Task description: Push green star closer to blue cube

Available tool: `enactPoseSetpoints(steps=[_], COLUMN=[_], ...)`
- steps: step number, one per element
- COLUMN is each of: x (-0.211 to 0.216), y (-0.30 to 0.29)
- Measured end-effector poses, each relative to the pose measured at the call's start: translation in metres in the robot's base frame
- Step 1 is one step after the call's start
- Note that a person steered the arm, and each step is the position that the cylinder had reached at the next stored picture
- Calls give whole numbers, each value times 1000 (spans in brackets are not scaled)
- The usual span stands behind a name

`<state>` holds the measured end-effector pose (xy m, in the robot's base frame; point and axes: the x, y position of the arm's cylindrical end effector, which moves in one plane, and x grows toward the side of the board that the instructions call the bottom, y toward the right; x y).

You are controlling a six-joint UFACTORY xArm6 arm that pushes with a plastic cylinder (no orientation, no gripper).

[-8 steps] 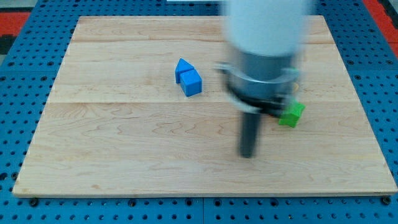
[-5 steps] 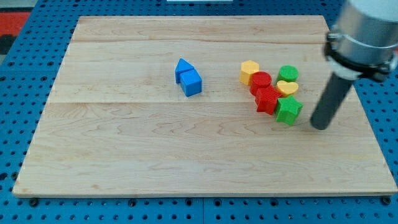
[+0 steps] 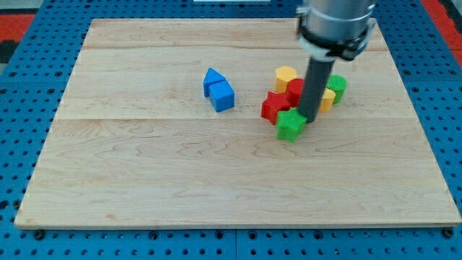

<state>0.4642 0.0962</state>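
Pressed against the green star [image 3: 290,125] is my tip [image 3: 309,119], a bare rod holding nothing; the star is being met just to the view's left of it. Further left, well apart, the blue cube [image 3: 223,95] is being shown.

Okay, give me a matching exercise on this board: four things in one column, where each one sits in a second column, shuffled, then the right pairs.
Things:
1. green star
2. blue cube
3. green cylinder
4. my tip

Places:
A. farthest toward the view's right in the cluster
B. against the green star's right side
C. left of the cluster, beside another blue block
D. bottom of the cluster, just below the red star

Pairs: 1-D, 2-C, 3-A, 4-B
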Motion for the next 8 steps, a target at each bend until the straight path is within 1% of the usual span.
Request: enactPoseSetpoints(steps=[1,2,3,4,5,6,8], x=[36,31,29,84,95,58,22], y=[22,-29,-101,-101,-164,-145,-138])
